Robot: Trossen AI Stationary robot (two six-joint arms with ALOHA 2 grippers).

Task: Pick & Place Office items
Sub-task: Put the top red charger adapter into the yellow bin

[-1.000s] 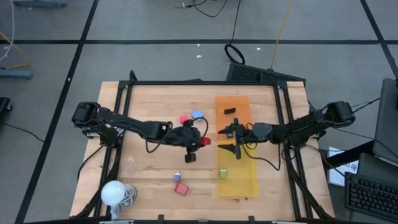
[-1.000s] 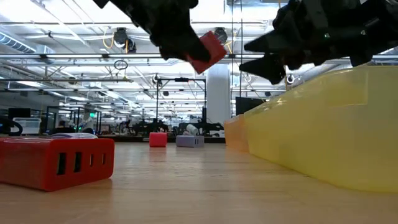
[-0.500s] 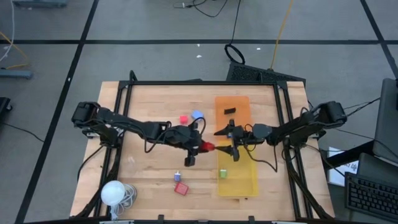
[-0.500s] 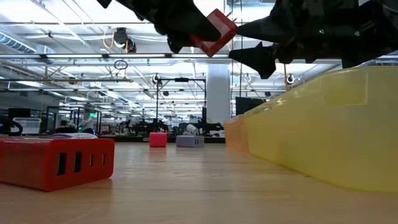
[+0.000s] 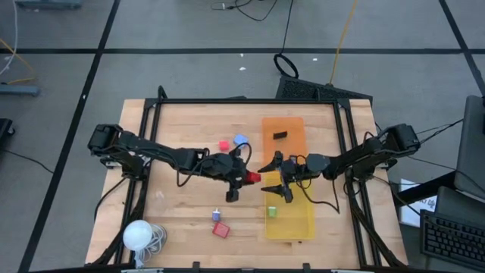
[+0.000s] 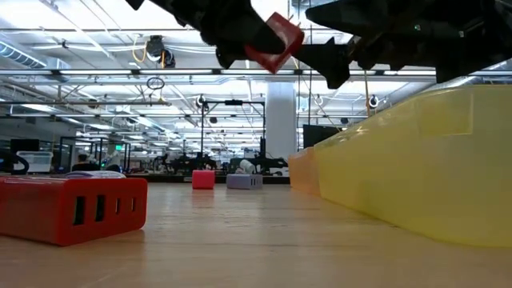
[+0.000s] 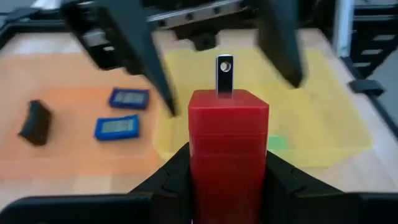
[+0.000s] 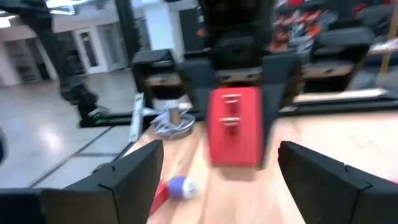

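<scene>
While the red block (image 5: 251, 178) hangs in the air just beside the yellow tray (image 5: 299, 220), we see the left gripper (image 5: 244, 177) clamped on it, its fingers (image 7: 283, 177) pressing both sides in the left wrist view. A small metal tab sticks out of the block's end, pointing toward the tray. Facing it from the tray side, the right gripper (image 5: 274, 176) hovers over the tray's near edge with its fingers (image 8: 320, 180) spread wide apart, the block sitting in line with the gap between them but not touched.

Inside the yellow tray we see a small green piece (image 5: 270, 211). Joined to the yellow tray, on the side away from the green piece, is the orange tray (image 5: 292, 125), holding a black piece (image 5: 280, 135). Out on the table (image 5: 182, 129), beside the orange tray, lie a small red piece (image 5: 224, 145) and a light-blue piece (image 5: 240, 140) close together. Farther from the yellow tray, a red hub (image 5: 220, 230) lies flat, and a white ball (image 5: 138, 234) sits near the table's corner.
</scene>
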